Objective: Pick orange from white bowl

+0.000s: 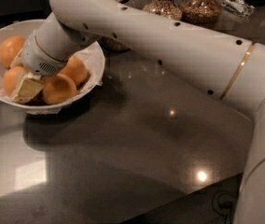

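The white bowl (pixel 95 55), lined with crinkled white paper, stands at the left on the dark table. Several deep-orange fruits lie in it: one at the back left (pixel 10 50), one at the left (pixel 12 78), one at the front (pixel 59 88) and one at the right (pixel 75 69). No dark blemish shows on any of them, so I cannot tell which is the orange. My gripper (pixel 27 87) is down inside the bowl, with its fingers on either side of the left fruit and touching it. The white wrist (pixel 46 55) hides the bowl's middle.
The white arm (pixel 179 45) crosses the view from the right edge to the bowl. Glass jars of grain (pixel 200 6) stand along the back edge behind the arm. The dark glossy tabletop (pixel 123 148) stretches toward me, with its edge at the lower right.
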{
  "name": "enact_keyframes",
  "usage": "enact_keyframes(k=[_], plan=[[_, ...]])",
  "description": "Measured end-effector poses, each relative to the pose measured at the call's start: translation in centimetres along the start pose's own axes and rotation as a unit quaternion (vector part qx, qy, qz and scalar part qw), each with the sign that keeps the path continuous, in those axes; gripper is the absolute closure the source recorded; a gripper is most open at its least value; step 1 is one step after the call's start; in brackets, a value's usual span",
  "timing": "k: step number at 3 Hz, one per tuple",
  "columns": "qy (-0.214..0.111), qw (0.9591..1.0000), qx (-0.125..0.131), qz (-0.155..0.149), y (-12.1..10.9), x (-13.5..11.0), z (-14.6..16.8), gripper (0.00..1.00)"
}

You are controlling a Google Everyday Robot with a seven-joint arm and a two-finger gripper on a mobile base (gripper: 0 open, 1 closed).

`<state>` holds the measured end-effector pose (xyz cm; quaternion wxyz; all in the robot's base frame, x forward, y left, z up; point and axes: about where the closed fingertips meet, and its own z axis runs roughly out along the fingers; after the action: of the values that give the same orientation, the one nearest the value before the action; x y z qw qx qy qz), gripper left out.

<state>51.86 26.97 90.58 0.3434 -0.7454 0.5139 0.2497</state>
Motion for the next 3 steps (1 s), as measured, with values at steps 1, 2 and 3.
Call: enact_keyframes(k=[1, 2, 3], plan=[[0.000, 1.0000, 0.000, 0.000, 0.00, 0.00, 0.00, 0.56], [0.000, 1.0000, 0.000, 0.000, 0.00, 0.00, 0.00, 0.79], [0.000, 1.0000, 0.000, 0.000, 0.01, -0.01, 0.01, 0.99]])
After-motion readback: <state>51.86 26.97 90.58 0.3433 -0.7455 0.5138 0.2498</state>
